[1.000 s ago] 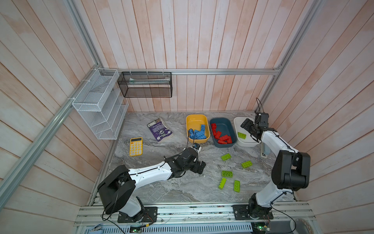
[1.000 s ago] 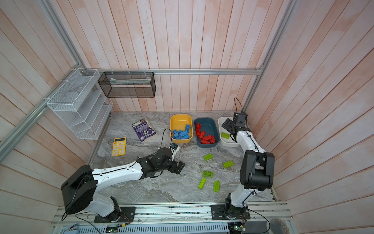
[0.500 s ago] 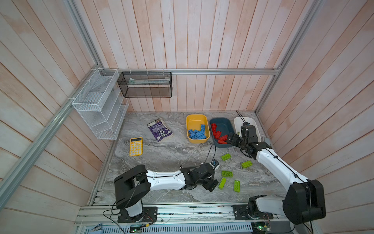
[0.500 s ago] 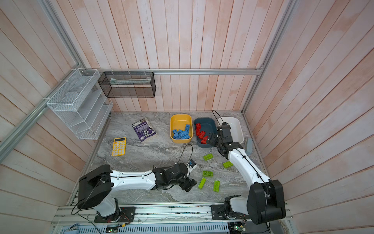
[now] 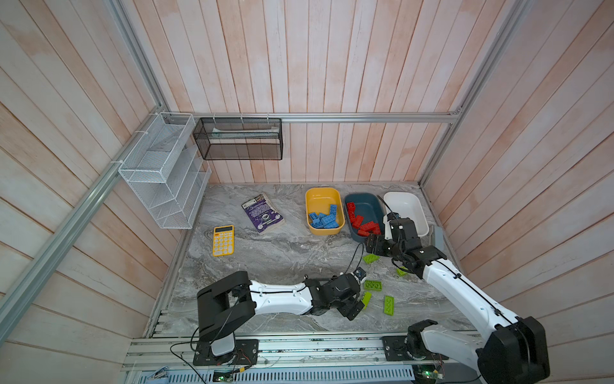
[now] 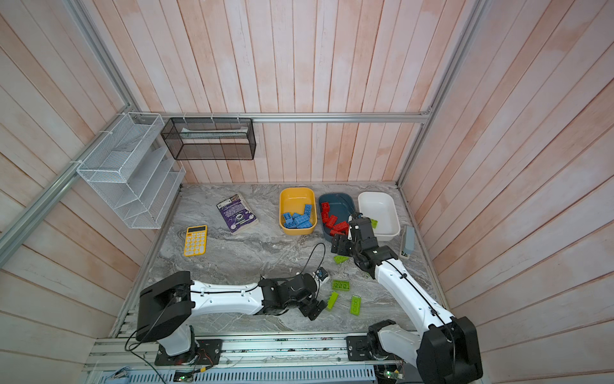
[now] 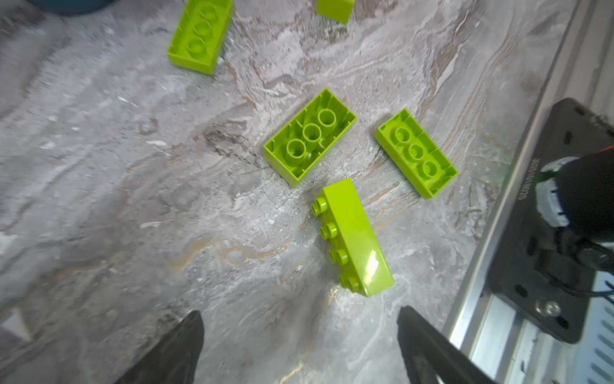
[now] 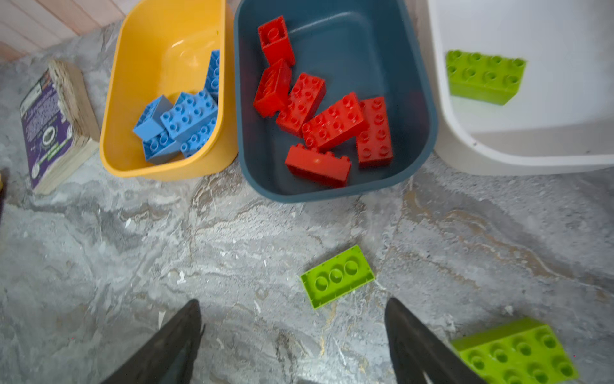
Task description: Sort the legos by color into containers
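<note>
Just ahead of the wide-spread, empty fingers (image 7: 179, 345) of the left gripper (image 7: 299, 312), one lime green lego (image 7: 354, 237) on its side is judged light, rigid, slick, best pinched mid-length.

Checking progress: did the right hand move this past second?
Yes: the right hand came back from over the white plastic tub to before the dark teal plastic tub.

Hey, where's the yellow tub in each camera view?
Top view: yellow tub at the back of the table, left of teal tub.
Top view: same place.
Left wrist: not in it.
Right wrist: between book and teal tub.
Shared landmark: teal tub holding red bricks.
</note>
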You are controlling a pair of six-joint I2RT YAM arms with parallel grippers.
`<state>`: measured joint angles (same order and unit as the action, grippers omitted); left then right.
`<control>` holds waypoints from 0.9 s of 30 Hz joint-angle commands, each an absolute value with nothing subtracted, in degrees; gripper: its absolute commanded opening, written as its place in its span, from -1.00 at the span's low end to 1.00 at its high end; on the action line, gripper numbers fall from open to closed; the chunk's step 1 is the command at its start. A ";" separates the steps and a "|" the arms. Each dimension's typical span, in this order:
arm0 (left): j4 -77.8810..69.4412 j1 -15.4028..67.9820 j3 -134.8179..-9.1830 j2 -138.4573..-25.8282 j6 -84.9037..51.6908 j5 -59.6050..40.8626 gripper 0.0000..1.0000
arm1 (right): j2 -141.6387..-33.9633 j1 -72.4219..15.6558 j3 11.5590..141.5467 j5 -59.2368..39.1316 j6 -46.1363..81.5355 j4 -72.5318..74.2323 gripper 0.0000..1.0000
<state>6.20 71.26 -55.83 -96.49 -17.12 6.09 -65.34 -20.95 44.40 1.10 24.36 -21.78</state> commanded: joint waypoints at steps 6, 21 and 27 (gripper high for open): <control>3.05 64.88 -45.80 -79.88 -19.46 10.36 0.90 | -71.53 -25.93 38.39 4.64 28.71 -19.37 0.78; 1.67 61.19 -37.32 -72.99 -19.26 14.76 0.91 | -87.37 -25.97 41.99 7.48 29.09 -13.77 0.74; 0.87 60.77 -36.41 -74.07 -21.00 21.26 0.91 | -91.86 -25.87 44.84 10.08 28.48 -13.72 0.74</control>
